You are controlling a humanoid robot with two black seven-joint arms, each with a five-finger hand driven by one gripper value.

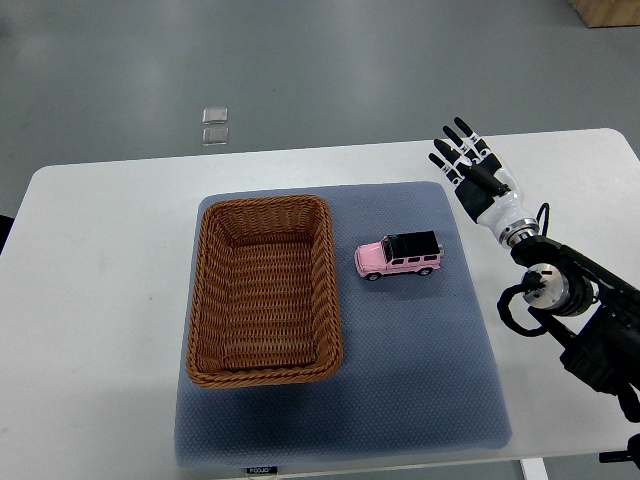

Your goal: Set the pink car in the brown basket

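Observation:
A pink toy car (398, 256) with a black roof stands on its wheels on the blue mat (420, 370), just right of the brown wicker basket (207, 290). The basket is rectangular and holds nothing. My right hand (466, 157) is at the mat's far right corner, above and right of the car, apart from it. Its fingers are spread and hold nothing. Its black arm (580, 320) comes in from the right edge. The left arm is out of view.
The mat lies on a white table (90, 300). Two small clear squares (214, 125) lie on the grey floor beyond the table. A cardboard box corner (610, 10) shows at the top right.

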